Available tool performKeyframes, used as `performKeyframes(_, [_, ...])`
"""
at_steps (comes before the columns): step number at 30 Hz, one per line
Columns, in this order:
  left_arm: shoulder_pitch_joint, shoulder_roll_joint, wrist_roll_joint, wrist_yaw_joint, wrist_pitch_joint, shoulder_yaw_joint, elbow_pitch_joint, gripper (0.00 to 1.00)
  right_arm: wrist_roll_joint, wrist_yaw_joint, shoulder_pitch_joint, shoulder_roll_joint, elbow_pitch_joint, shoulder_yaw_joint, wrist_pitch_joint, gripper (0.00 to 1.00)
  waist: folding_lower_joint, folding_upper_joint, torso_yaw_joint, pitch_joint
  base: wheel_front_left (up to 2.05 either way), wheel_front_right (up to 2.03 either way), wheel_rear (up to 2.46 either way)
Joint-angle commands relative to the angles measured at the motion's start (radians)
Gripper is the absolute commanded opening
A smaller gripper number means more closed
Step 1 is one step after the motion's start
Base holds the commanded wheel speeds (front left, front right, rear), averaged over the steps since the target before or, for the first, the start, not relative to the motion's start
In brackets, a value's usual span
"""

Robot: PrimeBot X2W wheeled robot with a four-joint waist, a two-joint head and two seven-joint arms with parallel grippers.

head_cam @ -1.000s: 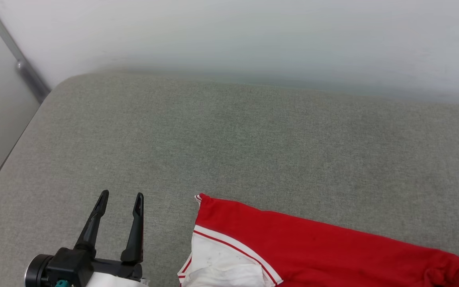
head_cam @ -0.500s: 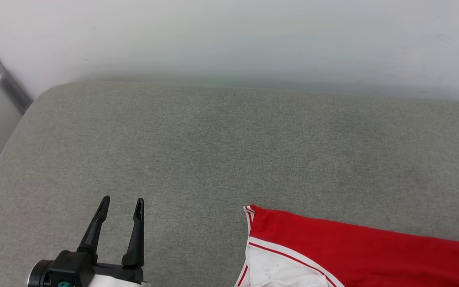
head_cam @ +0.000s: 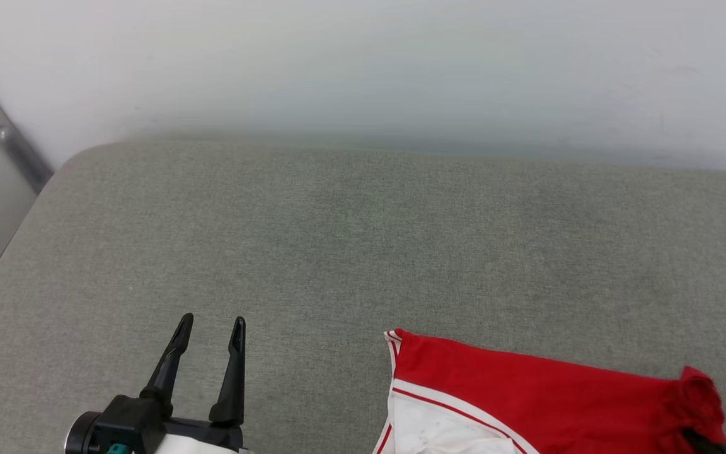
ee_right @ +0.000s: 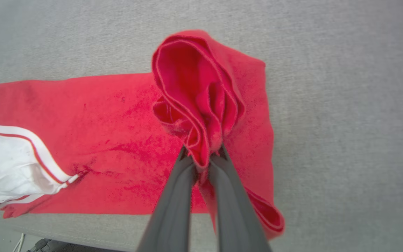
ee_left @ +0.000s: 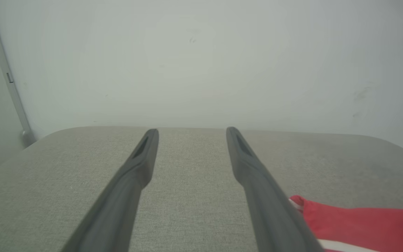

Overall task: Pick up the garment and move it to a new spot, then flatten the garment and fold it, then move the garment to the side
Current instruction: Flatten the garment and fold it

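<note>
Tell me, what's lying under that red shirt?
The red shirt lies on a grey fabric cushion, which shows around it. Whatever sits directly beneath is covered. The right claw pinches one bunched end up off it.

The garment (ee_right: 93,115), a red jersey, is spread plain side up in a rough oblong on the grey padded surface (ee_right: 345,105), close to that surface's near edge; a white sleeve (ee_right: 16,168), edged with red-and-white striped trim, is crumpled at one end; at the opposite end a bunch of red cloth (ee_right: 194,87) is lifted off the rest in layered folds and is pinched between the closed jaws of the right gripper (ee_right: 203,154).
</note>
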Motion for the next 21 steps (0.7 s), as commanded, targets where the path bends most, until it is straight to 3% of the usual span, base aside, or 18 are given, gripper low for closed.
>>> performKeyframes(1, [-0.006, 0.002, -0.006, -0.001, -0.002, 0.001, 0.001, 1.00, 0.012, 0.000, 0.016, 0.021, -0.032, 0.026, 0.019, 0.00, -0.0001, -0.0001, 0.009, -0.009, 0.00, 0.00, 0.00])
performKeyframes(12, [-0.002, 0.013, -0.008, -0.001, -0.002, -0.013, 0.012, 1.00, 0.081, 0.000, -0.021, 0.147, -0.153, 0.229, 0.122, 0.00, -0.0001, -0.0001, 0.052, -0.035, 0.00, 0.00, 0.00])
performKeyframes(16, [-0.003, 0.018, -0.006, -0.002, -0.002, -0.018, 0.015, 1.00, 0.130, 0.000, -0.056, 0.165, -0.127, 0.296, 0.110, 0.00, -0.0001, -0.0001, 0.075, -0.041, 0.00, 0.00, 0.00])
performKeyframes(21, [0.003, 0.021, -0.001, -0.002, -0.002, -0.028, 0.020, 1.00, 0.213, 0.000, -0.101, 0.166, -0.036, 0.387, 0.020, 0.00, -0.0001, -0.0001, 0.105, -0.046, 0.00, 0.00, 0.00])
